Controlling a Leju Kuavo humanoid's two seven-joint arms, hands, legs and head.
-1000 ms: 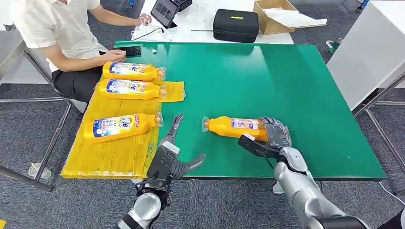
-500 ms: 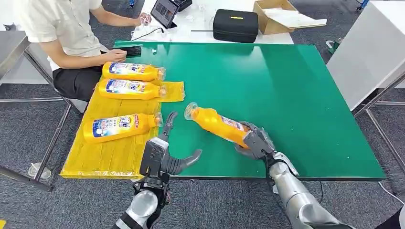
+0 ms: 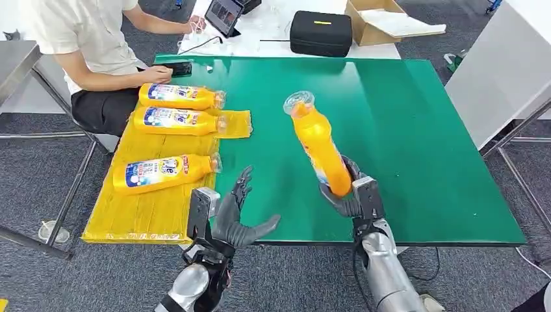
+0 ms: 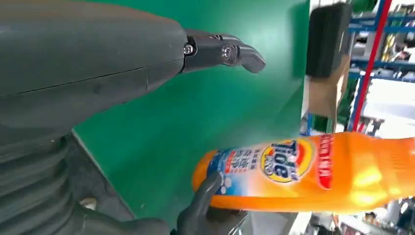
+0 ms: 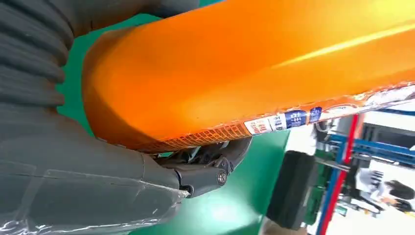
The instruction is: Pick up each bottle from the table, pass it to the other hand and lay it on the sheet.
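My right hand (image 3: pixel 349 193) grips the base of an orange bottle (image 3: pixel 316 143) and holds it almost upright above the green table (image 3: pixel 403 117), cap end up and leaning a little left. In the right wrist view the orange bottle (image 5: pixel 254 63) lies across my fingers (image 5: pixel 205 166). My left hand (image 3: pixel 237 218) is open near the table's front edge, fingers spread, left of the bottle and apart from it. The left wrist view shows the bottle (image 4: pixel 313 171) beyond my thumb (image 4: pixel 122 58). Three more orange bottles (image 3: pixel 180 97) (image 3: pixel 177 121) (image 3: pixel 166 172) lie on the yellow sheet (image 3: pixel 153 211).
A person (image 3: pixel 84 45) sits at the far left corner with a hand by a phone (image 3: pixel 174 68) on the table. Behind the table stand a black case (image 3: pixel 320 34), a cardboard box (image 3: pixel 377 23) and a tablet (image 3: pixel 224 14). A white cabinet (image 3: pixel 500 71) is to the right.
My right hand has lifted the bottle off the table and swung it from lying flat to nearly upright. My left hand has risen slightly and spread wider.
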